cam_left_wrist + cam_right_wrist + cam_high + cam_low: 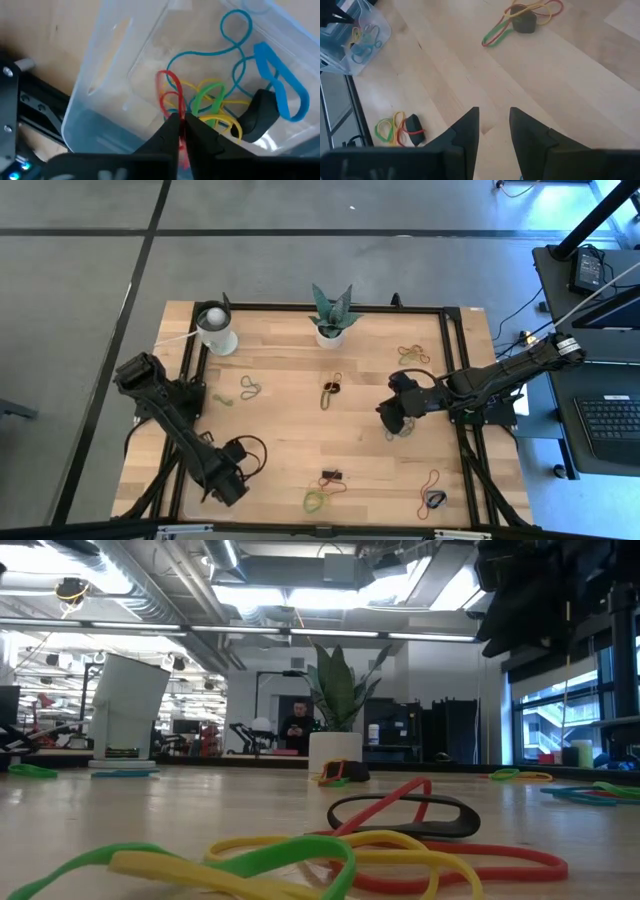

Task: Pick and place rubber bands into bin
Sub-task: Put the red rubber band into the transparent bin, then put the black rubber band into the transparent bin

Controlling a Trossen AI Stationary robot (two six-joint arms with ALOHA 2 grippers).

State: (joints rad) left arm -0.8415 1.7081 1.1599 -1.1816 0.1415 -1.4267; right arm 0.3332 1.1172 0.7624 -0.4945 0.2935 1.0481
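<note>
The clear bin stands at the table's near left, by the black frame rail; it also shows in the right wrist view. It holds blue, yellow and green rubber bands and a black clip block. My left gripper is over the bin, shut on a red rubber band. My right gripper is open and empty above bare wood at the table's right. Loose bands with a black clip lie beyond it, and more lie toward the near edge. My left gripper pinches the red rubber band between its two fingertips, pointing down into the bin from above. The band's loop reaches past the fingertips over the other bands in the bin. Whether it touches them, I cannot tell.
A white cup and a plant pot stand at the far edge. Loose bands lie scattered on the table. Black frame rails border the table. A person stands far off in the room.
</note>
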